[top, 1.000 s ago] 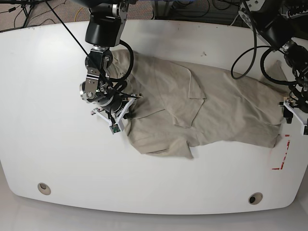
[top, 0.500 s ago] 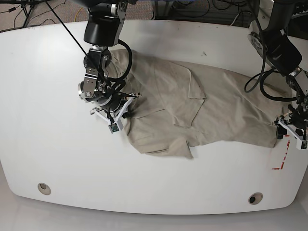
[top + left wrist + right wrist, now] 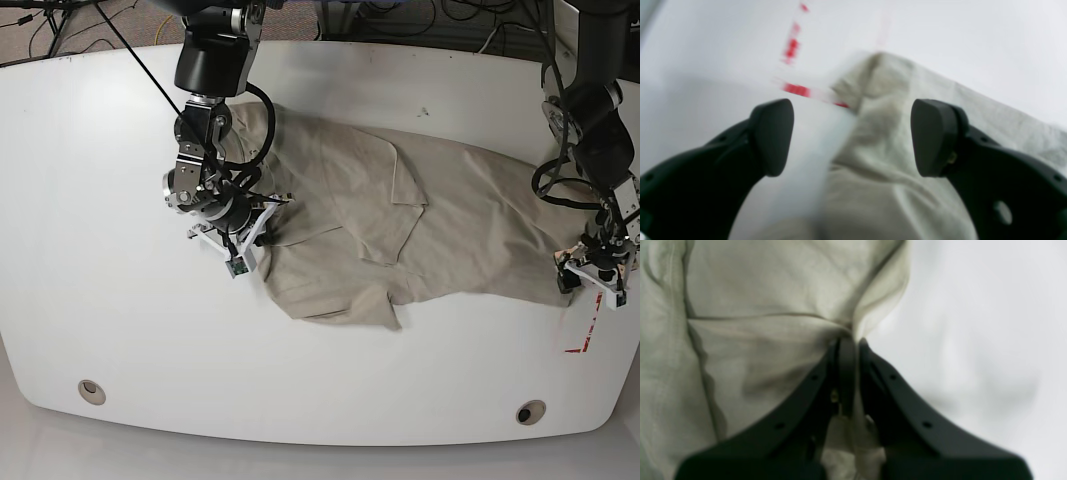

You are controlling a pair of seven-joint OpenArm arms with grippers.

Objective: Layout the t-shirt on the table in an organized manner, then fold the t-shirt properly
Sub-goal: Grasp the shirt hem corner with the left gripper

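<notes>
- The left wrist view is blurred; the red tape mark [image 3: 796,89] smears into streaks, and the t-shirt [image 3: 893,160] edge over the table [image 3: 973,40] is soft
- The right gripper [image 3: 847,350] hides the pinched fold; its body is cut off at the bottom edge
- In the base view, both arms run off the top edge; the left gripper [image 3: 592,275] is small but reads as open
</notes>
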